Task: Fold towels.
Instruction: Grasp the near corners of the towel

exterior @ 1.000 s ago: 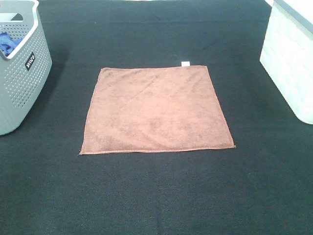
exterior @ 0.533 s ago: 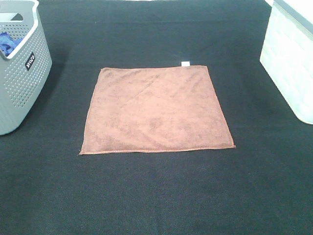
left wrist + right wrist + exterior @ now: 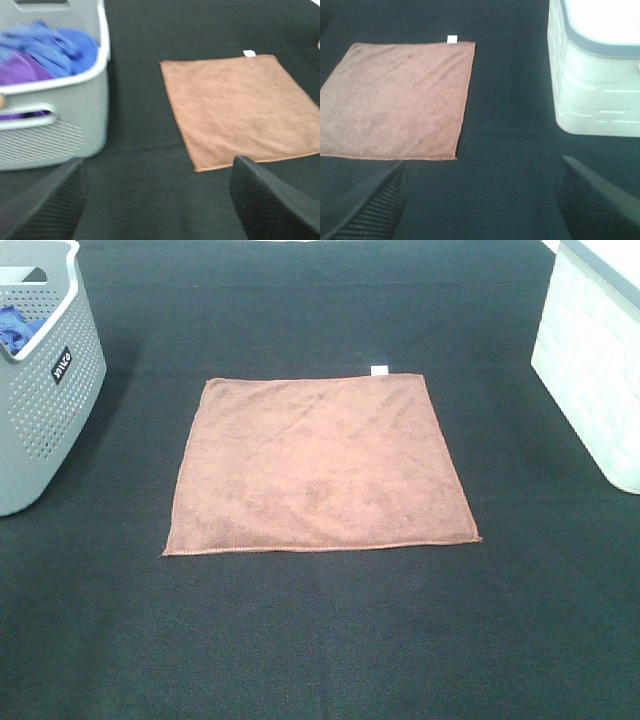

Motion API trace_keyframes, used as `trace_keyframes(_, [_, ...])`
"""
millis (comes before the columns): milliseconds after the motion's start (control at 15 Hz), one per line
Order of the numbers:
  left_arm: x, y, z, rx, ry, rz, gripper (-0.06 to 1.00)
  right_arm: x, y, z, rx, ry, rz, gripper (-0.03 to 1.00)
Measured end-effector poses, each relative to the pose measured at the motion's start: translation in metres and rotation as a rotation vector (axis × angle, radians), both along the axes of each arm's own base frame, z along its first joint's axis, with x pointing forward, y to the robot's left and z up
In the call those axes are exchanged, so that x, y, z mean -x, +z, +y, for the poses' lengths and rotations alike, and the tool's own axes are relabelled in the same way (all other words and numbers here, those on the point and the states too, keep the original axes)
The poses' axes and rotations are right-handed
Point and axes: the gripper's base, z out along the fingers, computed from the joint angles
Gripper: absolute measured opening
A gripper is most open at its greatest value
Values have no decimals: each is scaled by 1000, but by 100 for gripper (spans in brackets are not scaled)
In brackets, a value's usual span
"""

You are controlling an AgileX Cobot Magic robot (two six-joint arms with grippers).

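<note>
The reddish-brown towel [image 3: 318, 465] lies flat and spread out as a square in the middle of the black table, with its small white tag [image 3: 379, 370] at the far edge. It also shows in the left wrist view [image 3: 245, 107] and the right wrist view [image 3: 395, 97]. Neither arm shows in the exterior high view. My left gripper [image 3: 157, 210] is open and empty, above the table, off the towel's near left corner. My right gripper [image 3: 482, 210] is open and empty, off the towel's near right corner.
A grey perforated basket [image 3: 45, 390] stands at the far left and holds a blue cloth [image 3: 55, 42] and a purple cloth [image 3: 20, 67]. A white bin [image 3: 590, 370] stands at the far right. Black table mat [image 3: 320, 640] surrounds the towel.
</note>
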Motion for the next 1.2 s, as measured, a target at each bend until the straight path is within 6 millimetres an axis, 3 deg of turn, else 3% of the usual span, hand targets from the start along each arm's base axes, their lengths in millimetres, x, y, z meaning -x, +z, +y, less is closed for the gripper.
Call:
trace_keyframes(133, [-34, -9, -6, 130, -16, 119, 75, -36, 0, 2, -52, 6, 121, 76])
trace_keyframes(200, [-34, -9, -6, 130, -16, 119, 75, -36, 0, 2, -52, 6, 121, 76])
trace_keyframes(267, [-48, -15, -8, 161, -30, 169, 75, -51, -2, 3, -83, 9, 169, 76])
trace_keyframes(467, [-92, -45, -16, 222, -96, 342, 75, -95, -14, 9, -197, 14, 317, 76])
trace_keyframes(533, [-111, -64, -20, 253, -129, 420, 75, -116, -30, 11, -219, 33, 401, 76])
trace_keyframes(867, [-167, -129, -27, 369, -162, 614, 75, -171, -95, 21, -328, 113, 600, 76])
trace_keyframes(1000, [-176, -135, -27, 376, -160, 630, 74, -178, -105, 23, -353, 120, 610, 76])
trace_keyframes(1200, [-203, -160, -27, 392, -143, 704, 74, -200, -139, 24, -374, 134, 637, 76])
